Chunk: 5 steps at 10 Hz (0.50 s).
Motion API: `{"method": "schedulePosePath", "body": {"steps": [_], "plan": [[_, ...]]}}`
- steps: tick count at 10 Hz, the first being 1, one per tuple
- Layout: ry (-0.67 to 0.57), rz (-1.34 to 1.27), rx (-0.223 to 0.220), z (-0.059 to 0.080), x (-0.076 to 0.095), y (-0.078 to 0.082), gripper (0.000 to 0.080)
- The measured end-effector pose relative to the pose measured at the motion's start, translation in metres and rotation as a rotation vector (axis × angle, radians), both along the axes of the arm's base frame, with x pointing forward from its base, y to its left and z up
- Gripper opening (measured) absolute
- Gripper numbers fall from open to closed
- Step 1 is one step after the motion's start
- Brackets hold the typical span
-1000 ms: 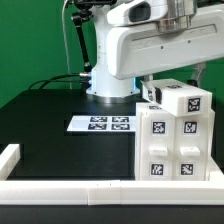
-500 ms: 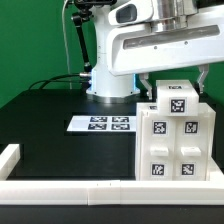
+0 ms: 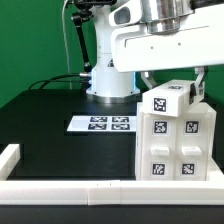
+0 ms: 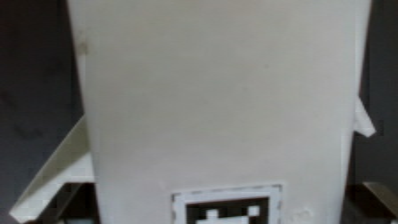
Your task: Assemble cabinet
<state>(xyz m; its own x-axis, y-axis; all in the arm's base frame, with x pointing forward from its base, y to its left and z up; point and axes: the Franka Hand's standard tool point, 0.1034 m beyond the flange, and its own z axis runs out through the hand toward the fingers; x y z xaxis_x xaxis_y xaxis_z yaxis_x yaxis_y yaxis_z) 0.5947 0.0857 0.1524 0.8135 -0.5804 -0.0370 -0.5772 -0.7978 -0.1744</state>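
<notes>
The cabinet (image 3: 176,142) is a large white box with black-and-white tags on its front, standing at the exterior view's right, near the front rail. A small white tagged block (image 3: 167,99) sits tilted on top of it. My gripper (image 3: 173,86) is above the cabinet with a finger on each side of the block, shut on it. In the wrist view the white block (image 4: 214,110) fills most of the picture, with one tag (image 4: 228,207) at its edge; my fingers are not clear there.
The marker board (image 3: 100,124) lies flat on the black table (image 3: 60,145) at the middle. A low white border rail (image 3: 70,187) runs along the front and turns up at the exterior view's left (image 3: 9,157). The arm's base (image 3: 108,82) and cables (image 3: 50,82) stand behind.
The block in my gripper has turned and tilted on top of the cabinet, its tag shifting toward the exterior view's left. The gripper stayed at the same height.
</notes>
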Motion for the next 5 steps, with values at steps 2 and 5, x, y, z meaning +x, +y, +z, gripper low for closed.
{"method": "schedulePosePath", "body": {"steps": [2, 5], "plan": [[0.037, -0.222, 0.031, -0.0004, 0.0001, -0.0002, 0.0561], [0.056, -0.416, 0.052, 0.001, 0.0025, 0.0027, 0.0561]]}}
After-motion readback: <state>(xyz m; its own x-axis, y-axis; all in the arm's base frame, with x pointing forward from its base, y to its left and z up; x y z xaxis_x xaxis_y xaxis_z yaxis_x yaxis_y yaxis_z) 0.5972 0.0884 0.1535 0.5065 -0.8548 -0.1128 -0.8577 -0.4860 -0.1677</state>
